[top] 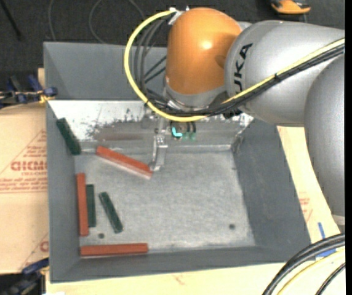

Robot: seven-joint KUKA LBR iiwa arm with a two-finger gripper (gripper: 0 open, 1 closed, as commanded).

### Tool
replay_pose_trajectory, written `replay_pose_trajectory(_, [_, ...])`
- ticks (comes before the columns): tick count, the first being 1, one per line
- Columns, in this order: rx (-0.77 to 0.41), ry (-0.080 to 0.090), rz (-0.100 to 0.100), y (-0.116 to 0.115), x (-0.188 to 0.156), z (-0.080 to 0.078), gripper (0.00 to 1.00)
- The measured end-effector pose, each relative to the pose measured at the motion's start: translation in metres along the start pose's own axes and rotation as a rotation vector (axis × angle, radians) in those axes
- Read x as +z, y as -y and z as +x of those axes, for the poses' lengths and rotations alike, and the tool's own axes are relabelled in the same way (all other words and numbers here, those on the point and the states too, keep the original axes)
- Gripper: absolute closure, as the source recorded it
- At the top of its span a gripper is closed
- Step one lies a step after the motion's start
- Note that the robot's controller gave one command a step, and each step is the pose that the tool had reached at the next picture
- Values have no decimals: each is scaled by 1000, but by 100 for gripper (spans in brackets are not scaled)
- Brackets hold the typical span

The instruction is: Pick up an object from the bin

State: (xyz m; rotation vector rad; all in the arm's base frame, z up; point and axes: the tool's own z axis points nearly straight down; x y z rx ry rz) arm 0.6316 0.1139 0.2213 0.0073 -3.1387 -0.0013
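The right half of the bin [213, 201] floor lies bare, open from the right wall to the middle. The left side is crowded. A long red bar [82, 204] and a thin green bar [90, 206] lie side by side near the left wall, and a tilted green bar [110, 212] lies just beside them. A flat red bar [113, 249] lies along the front wall. A corner green bar [68, 137] blocks the back left. An orange bar [124, 163] slants across mid-floor, with the pincer [158, 163] at its right end.

End effector [159, 158] at right end of red stick [122, 161], seemingly touching; near bin [268, 183] back wall.
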Motion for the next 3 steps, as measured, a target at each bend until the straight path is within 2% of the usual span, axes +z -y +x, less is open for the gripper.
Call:
replay_pose_trajectory(1, [44,0,0,2,155,-1,0])
replay_pose_trajectory(2, [47,8,-2,2,150,-3,100])
replay_pose_trajectory(3, [54,16,-2,21,-13,11,100])
